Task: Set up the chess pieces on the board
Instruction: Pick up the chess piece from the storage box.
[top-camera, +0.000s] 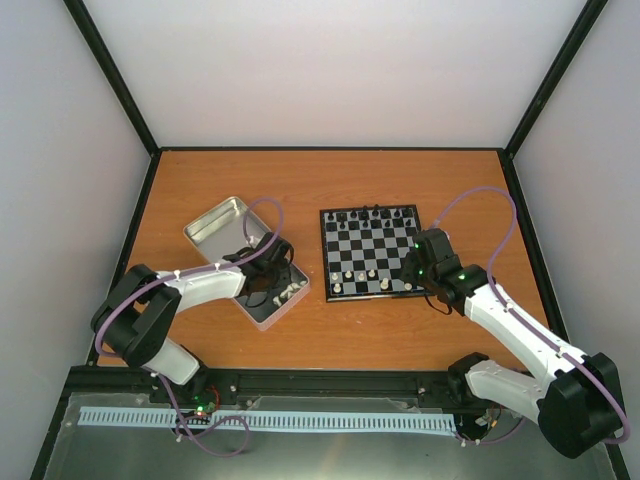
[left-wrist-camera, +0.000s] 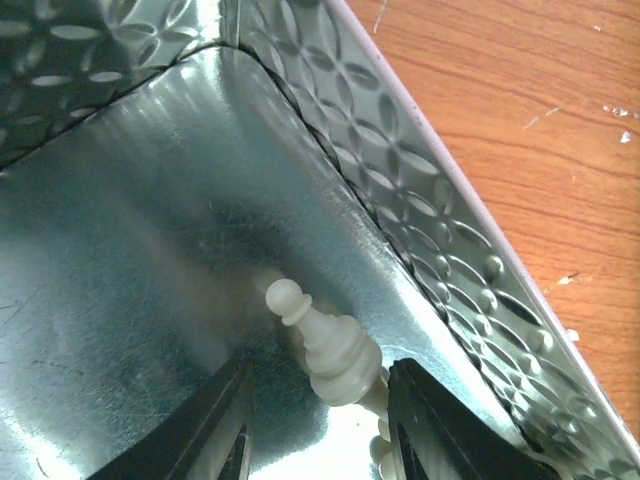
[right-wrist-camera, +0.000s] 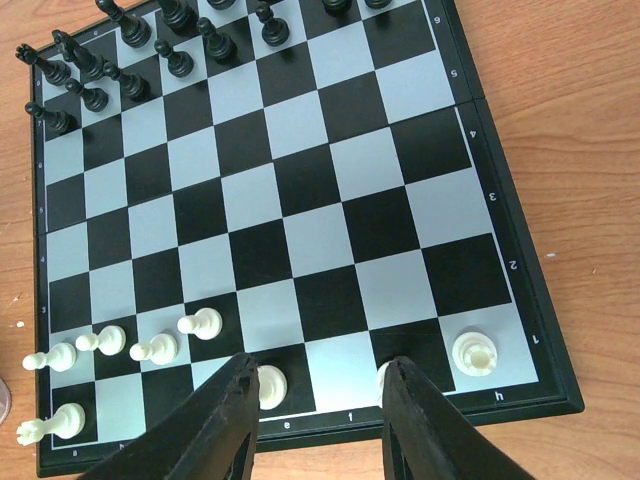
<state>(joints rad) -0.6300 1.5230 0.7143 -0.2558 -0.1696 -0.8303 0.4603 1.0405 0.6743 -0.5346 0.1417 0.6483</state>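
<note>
You're roughly midway: left gripper (left-wrist-camera: 318, 388) is straddling a white chess piece (left-wrist-camera: 335, 350) in the tin (left-wrist-camera: 200, 200) corner, jaws parted, not gripping yet, while right gripper (right-wrist-camera: 320, 368) is hovering empty and open over the board (right-wrist-camera: 300, 230), with only a few white pieces (right-wrist-camera: 200, 323) standing just ahead of its fingertips.

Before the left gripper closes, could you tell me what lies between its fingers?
In the left wrist view, a cream chess piece lies between the fingers of the left gripper, inside the silver tin near its wall.
</note>
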